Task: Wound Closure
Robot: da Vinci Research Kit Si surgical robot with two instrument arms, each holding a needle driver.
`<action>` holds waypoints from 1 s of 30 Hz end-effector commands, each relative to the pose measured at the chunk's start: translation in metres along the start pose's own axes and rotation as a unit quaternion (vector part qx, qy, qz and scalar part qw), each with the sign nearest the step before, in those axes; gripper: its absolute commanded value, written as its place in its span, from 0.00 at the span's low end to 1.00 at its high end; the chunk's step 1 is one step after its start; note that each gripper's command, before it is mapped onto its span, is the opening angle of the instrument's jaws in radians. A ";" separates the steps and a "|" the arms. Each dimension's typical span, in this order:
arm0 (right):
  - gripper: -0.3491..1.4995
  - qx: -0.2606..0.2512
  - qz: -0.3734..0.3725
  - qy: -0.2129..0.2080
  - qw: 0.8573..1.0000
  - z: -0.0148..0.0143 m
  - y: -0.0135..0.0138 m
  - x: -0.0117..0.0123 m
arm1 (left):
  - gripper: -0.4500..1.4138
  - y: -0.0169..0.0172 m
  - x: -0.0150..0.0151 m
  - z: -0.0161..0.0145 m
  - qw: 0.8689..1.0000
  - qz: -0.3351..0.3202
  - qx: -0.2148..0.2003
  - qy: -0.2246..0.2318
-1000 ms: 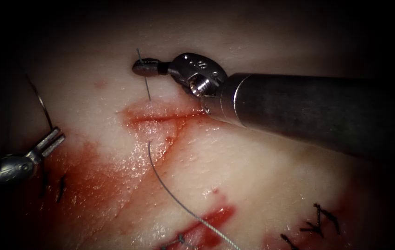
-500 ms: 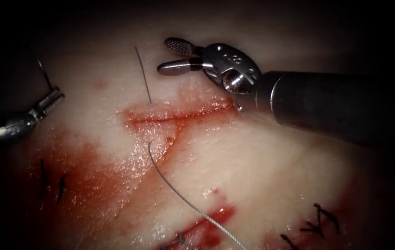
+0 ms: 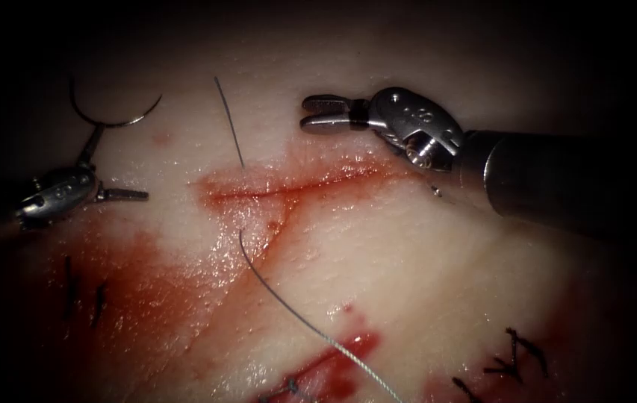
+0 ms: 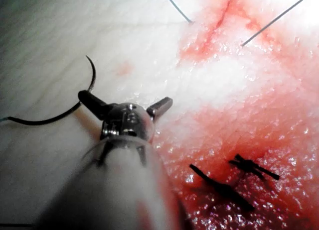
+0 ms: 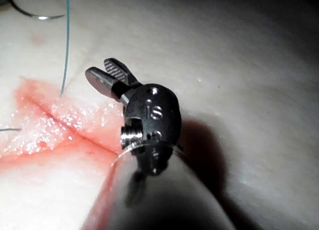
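The curved needle [image 3: 113, 124] lies free on the pale tissue [image 3: 423, 283], up and left of the cut [image 3: 281, 186], and is not in the tissue. My left tool [image 3: 120, 164] stands wide open beneath it; one jaw tip touches the needle's arc and nothing is clamped. In the left wrist view the needle [image 4: 92, 80] curves past the open left tool [image 4: 125, 98]. My right tool [image 3: 307, 110] hovers above the cut's right end, jaws slightly parted, holding nothing. A stretch of thread [image 3: 228, 123] rises from the cut's far edge. Another stretch of thread [image 3: 288, 313] leaves the near edge. In the right wrist view, the right tool [image 5: 99, 68] is beside the thread [image 5: 66, 46].
Red fluid [image 3: 146, 298] covers the tissue below and left of the cut. Dark earlier stitches [image 3: 83, 295] sit at the lower left and more stitches [image 3: 516, 358] at the lower right. A second red wound [image 3: 340, 358] lies near the bottom edge. The right shaft [image 3: 557, 183] crosses the upper right.
The right tool let go of the thread, opened, drew back to the right and narrowed its jaws. The left tool swung the needle upward, then opened and released it.
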 end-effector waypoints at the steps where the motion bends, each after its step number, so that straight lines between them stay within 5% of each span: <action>1: 0.31 0.002 -0.002 0.001 1.000 0.0011 0.0004 0.0000 | 0.99 -0.0002 0.0002 0.0008 1.000 0.000 0.000 0.001; 5: 0.48 0.007 0.005 -0.001 1.000 0.0013 0.0004 -0.0002 | 0.94 0.0020 0.0007 -0.0017 0.998 -0.002 -0.033 -0.058; 9: 0.47 0.008 0.006 -0.013 1.000 0.0012 0.0004 -0.0003 | 0.85 0.0044 0.0027 -0.0032 0.996 0.033 -0.072 -0.038; 11: 0.53 0.010 0.005 -0.026 1.000 0.0011 0.0003 -0.0003 | 0.81 0.0075 0.0062 -0.0036 0.993 0.089 -0.078 -0.009; 18: 0.63 0.011 0.006 -0.032 0.999 0.0011 0.0001 -0.0003 | 0.72 0.0177 0.0150 -0.0046 0.977 0.190 -0.069 0.063; 30: 0.63 0.010 0.006 -0.032 0.999 0.0012 0.0001 -0.0003 | 0.70 0.0241 0.0184 -0.0046 0.957 0.285 -0.016 0.058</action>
